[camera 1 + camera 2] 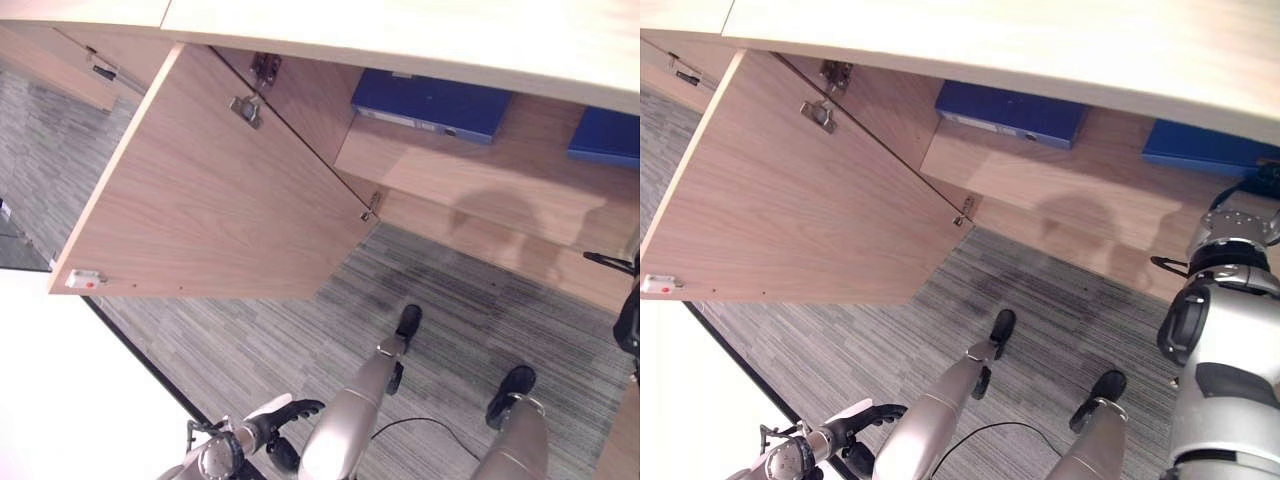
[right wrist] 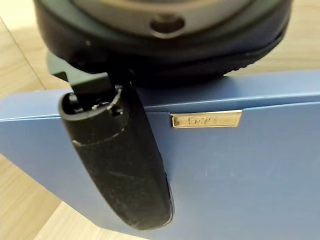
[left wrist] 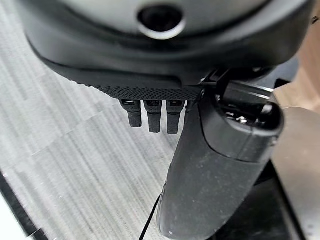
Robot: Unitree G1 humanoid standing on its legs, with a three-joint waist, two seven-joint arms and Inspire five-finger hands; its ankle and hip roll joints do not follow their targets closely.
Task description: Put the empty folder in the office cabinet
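Inside the cabinet (image 1: 520, 190), two blue folders (image 1: 432, 103) lie flat.

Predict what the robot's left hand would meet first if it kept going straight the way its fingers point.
Probably the grey carpet floor: the left hand points down at it, nothing visible between.

Left hand (image 1: 288, 411), at 7 o'clock in the left eye view: dark, matt, with a smooth white cover on the back. Round silver-grey wrist joint (image 1: 220, 458) behind it, ringed in black. In the left wrist view, a stippled black palm edge, a row of ribbed black fingers (image 3: 153, 118) and a thick scuffed thumb.

Right arm (image 1: 1232, 325), at 4 o'clock in the right eye view: silver-grey shell, dark oval pad, dark inset panel, black collar below a faceted silver wrist. Right hand (image 2: 119, 165): black, blunt thumb, rounded tip.
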